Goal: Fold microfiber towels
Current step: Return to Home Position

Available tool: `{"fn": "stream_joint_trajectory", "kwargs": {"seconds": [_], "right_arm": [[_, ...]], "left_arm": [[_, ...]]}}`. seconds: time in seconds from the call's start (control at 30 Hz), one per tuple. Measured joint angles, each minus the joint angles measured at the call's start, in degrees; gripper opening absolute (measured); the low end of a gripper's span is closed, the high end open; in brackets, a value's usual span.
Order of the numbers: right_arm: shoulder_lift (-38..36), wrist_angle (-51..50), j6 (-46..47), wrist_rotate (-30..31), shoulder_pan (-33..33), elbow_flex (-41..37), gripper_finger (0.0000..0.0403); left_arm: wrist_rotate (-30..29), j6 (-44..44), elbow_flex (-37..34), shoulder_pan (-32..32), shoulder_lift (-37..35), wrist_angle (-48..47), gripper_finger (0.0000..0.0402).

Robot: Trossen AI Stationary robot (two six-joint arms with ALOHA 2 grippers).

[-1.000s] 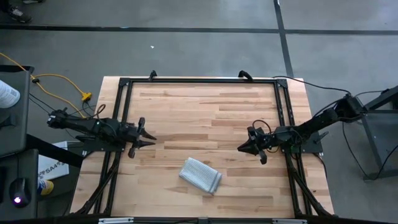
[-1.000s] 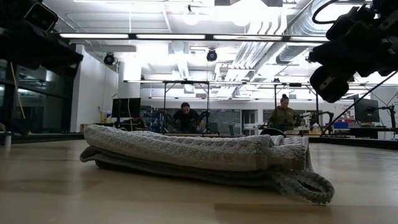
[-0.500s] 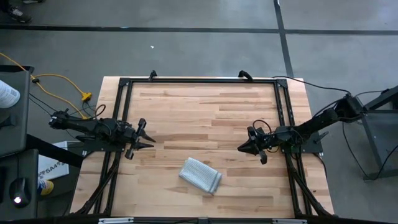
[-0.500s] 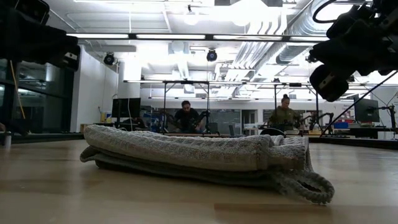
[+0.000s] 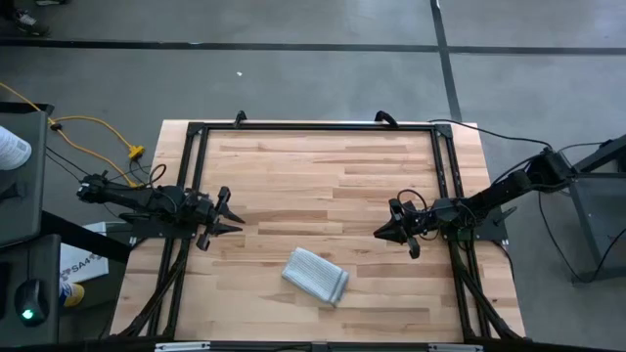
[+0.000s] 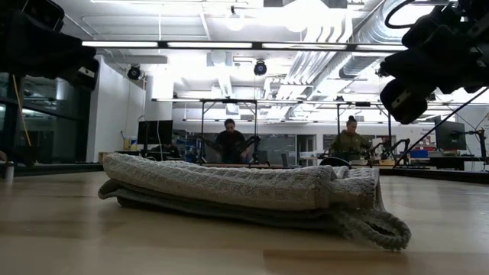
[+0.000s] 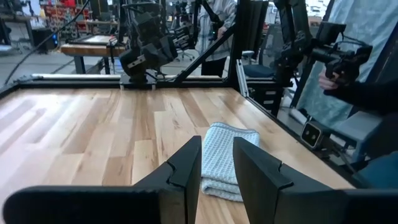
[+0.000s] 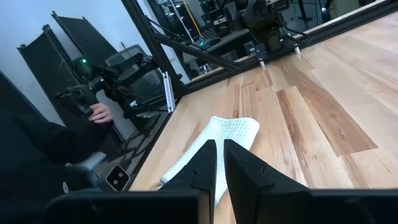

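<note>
Grey and folded, the microfiber towel (image 5: 315, 275) lies slantwise on the wooden table (image 5: 313, 166), untouched, between the arms. It sits slightly nearer the right gripper (image 5: 378, 233), whose fingers are almost together and empty. The left gripper (image 5: 238, 222) is slightly parted and empty.

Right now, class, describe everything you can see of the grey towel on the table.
The grey towel is a light, soft-looking cloth with a fine ribbed weave, folded into a small bundle of stacked layers. It lies skewed on the wooden tabletop, low and central in the high view. One end sags in a loose loop. Only the tabletop touches it; the left claw and right claw hang clear.
</note>
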Motion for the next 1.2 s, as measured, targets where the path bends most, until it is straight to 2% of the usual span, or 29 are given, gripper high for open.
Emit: {"fn": "stream_joint_trajectory", "kwargs": {"seconds": [0.77, 0.87, 1.03, 1.2], "right_arm": [[0.0, 0.0, -11.3, 1.8, 0.0, 0.0, 0.0024], [0.0, 2.4, -11.6, 1.8, 0.0, 0.0, 0.0024], [-0.2, 9.8, -14.4, -2.0, 0.0, 0.0, 0.0024], [-3.4, 8.7, -14.4, -5.1, -0.8, 0.0, 0.0024]], "left_arm": [[0.0, -1.8, 0.0, 0.0, 0.0, 0.3, 0.0093], [0.0, -1.9, 0.0, 0.0, 0.0, 0.3, 0.0093], [0.0, -1.9, 0.0, 0.0, 0.0, 0.4, 0.0093], [0.0, -1.9, -0.1, 0.0, 0.0, 0.4, 0.0093]]}}
